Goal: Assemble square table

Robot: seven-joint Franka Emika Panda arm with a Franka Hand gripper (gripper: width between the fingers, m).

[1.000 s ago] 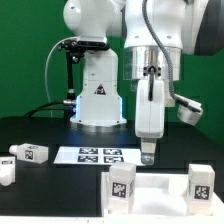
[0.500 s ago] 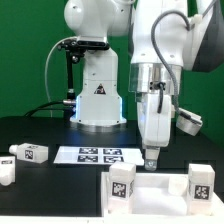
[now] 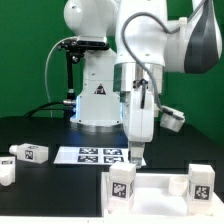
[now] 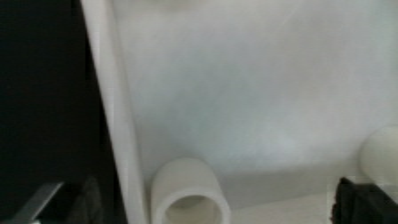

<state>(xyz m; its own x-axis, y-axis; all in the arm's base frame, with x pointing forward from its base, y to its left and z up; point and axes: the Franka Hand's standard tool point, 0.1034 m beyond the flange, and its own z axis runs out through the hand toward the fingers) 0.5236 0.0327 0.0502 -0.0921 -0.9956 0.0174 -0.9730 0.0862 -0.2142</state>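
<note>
— Under the gripper (image 3: 136, 157), what lies there?
— The square tabletop (image 3: 160, 200). It sits just below the fingertips, on the camera's side of them in the exterior view. Its white face (image 4: 249, 90) fills most of the wrist view.
— And the jaws?
— Spread wide and holding nothing. In the wrist view one dark finger (image 4: 43, 200) shows at each edge of the picture.
— Any legs close by?
— The nearest leg (image 3: 122, 187) stands upright on the tabletop, just below the gripper and a touch to the exterior view's left. The second upright leg (image 3: 200, 182) stands on the tabletop too, off to the gripper's side on the exterior view's right.
— Does the gripper touch either?
— No, it hangs apart from both.
— The rest?
— Two loose legs (image 3: 31, 152) lie on the black table (image 3: 50, 195), well apart from the gripper on the exterior view's left. The marker board (image 3: 95, 155) lies flat just beside the fingertips on that same side.
</note>
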